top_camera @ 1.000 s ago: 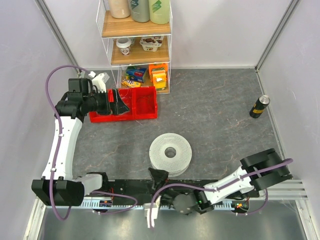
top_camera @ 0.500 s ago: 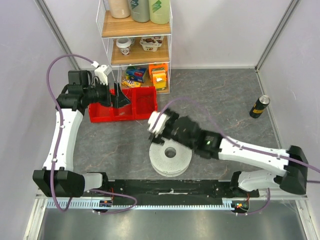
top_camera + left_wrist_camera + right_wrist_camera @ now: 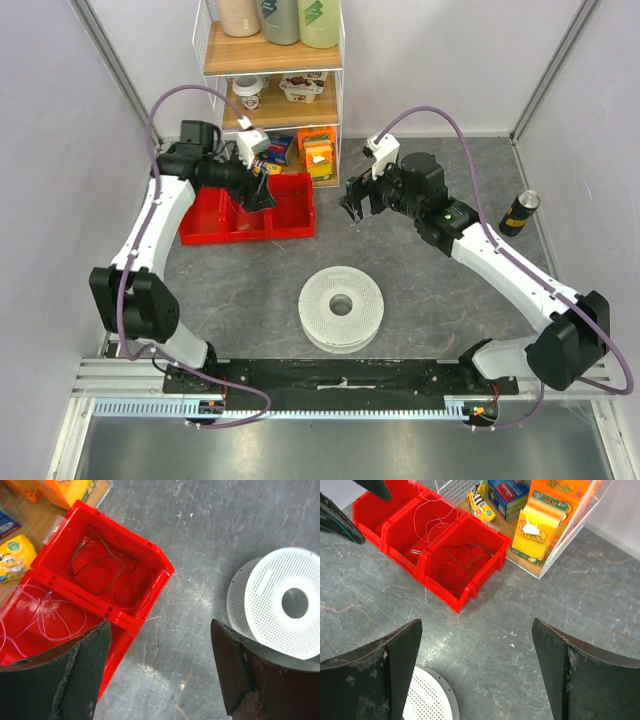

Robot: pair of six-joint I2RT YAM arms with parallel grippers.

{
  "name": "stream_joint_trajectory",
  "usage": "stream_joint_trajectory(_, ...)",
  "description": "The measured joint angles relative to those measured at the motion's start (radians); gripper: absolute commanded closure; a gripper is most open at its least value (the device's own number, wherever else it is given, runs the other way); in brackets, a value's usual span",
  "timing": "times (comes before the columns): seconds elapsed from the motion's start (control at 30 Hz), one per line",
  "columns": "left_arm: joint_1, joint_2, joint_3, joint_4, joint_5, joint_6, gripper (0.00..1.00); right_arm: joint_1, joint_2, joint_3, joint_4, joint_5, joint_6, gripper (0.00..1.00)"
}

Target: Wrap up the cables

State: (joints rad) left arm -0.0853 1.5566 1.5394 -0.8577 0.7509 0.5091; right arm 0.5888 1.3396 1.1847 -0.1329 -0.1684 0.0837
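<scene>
Two grippers hang above the table, each with fingers spread wide and holding nothing; left gripper [image 3: 262,192] is over the red bin [image 3: 240,234] at far left; right gripper [image 3: 356,207] is just right of that bin, above bare table; cables [image 3: 100,567], a loose dark coil, lie in the bin's rightmost compartment; pale threads [image 3: 50,615] lie in the middle compartment; white perforated spool [image 3: 341,308] rests near centre, apart from the bin; dark can [image 3: 519,212] stands upright at right.
</scene>
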Motion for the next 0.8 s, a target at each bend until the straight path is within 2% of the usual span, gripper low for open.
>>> stream_joint_trajectory(0.27, -0.133, 0.149, 0.048, 0.019, -0.135, 0.163, 0.34, -0.070, 0.061, 0.001, -0.011, -0.069, 0.061, 0.02)
stream_joint_trajectory(0.47, -0.180, 0.306, 0.167, 0.034, -0.217, 0.241, 0.35, -0.087, 0.111, 0.014, -0.007, -0.085, 0.074, 0.02)
stream_joint_trajectory(0.8, -0.225, 0.448, 0.221, 0.034, -0.313, 0.318, 0.40, -0.146, 0.117, 0.040, 0.013, -0.159, 0.100, 0.02)
